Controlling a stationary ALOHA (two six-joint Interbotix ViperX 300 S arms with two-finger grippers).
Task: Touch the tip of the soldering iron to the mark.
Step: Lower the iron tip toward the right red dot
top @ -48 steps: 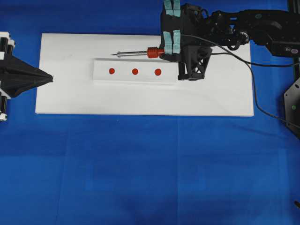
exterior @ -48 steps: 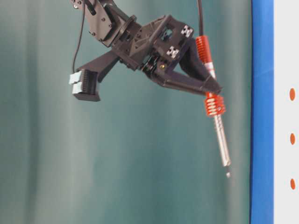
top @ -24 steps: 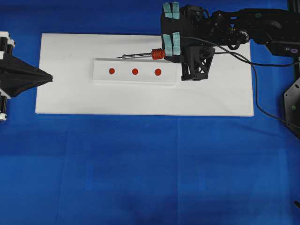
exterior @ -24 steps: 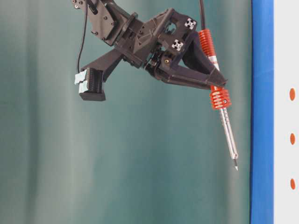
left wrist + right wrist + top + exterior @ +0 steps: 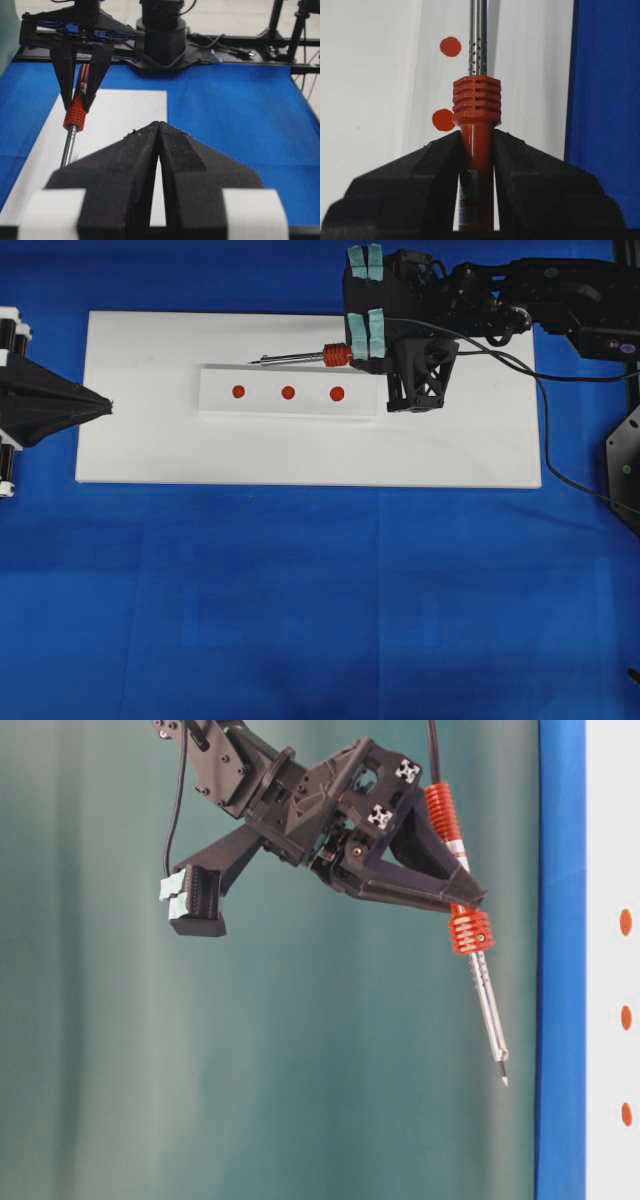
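Note:
My right gripper is shut on the orange-red handle of the soldering iron, just behind its ribbed collar. The silver shaft points left, and its tip hangs over the far edge of the raised white strip. Three red marks sit in a row on that strip. In the table-level view the iron slants with its tip in the air, apart from the board. The right wrist view shows the collar beside two marks. My left gripper is shut and empty at the board's left edge.
The strip lies on a white board over blue cloth. The iron's black cord trails off to the right past the right arm. The left wrist view shows the iron beyond my shut fingers.
Over the last second the right gripper shifted a little right and tilted the iron, bringing the tip down closer to the board. It has held still for the last half second.

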